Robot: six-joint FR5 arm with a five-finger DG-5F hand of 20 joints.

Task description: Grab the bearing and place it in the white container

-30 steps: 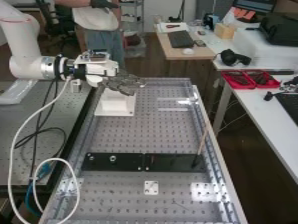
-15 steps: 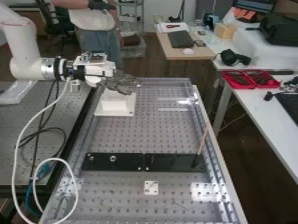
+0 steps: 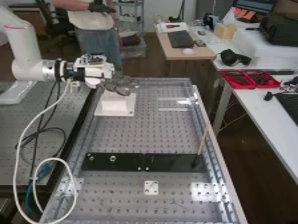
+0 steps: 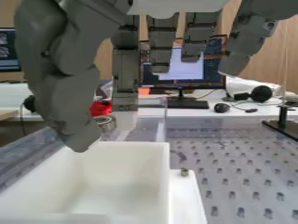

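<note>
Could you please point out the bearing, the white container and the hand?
Bearing [image 4: 108, 124], wrist view: its metal ring.
White container [image 4: 130, 156], wrist view: its inner wall.
Hand [image 3: 120, 86], high view: its fingers.

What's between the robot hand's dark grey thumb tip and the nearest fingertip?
The silver ring-shaped metal bearing, between thumb and finger; the wrist view shows it.

I could pass low over the bench [image 3: 136, 135] between the white container [image 3: 118, 102], far left, and the black plates [image 3: 126, 162], nearer. A thin leaning rod [image 3: 202, 142] stands at their right end; white cable [image 3: 53, 159] loops near left.
</note>
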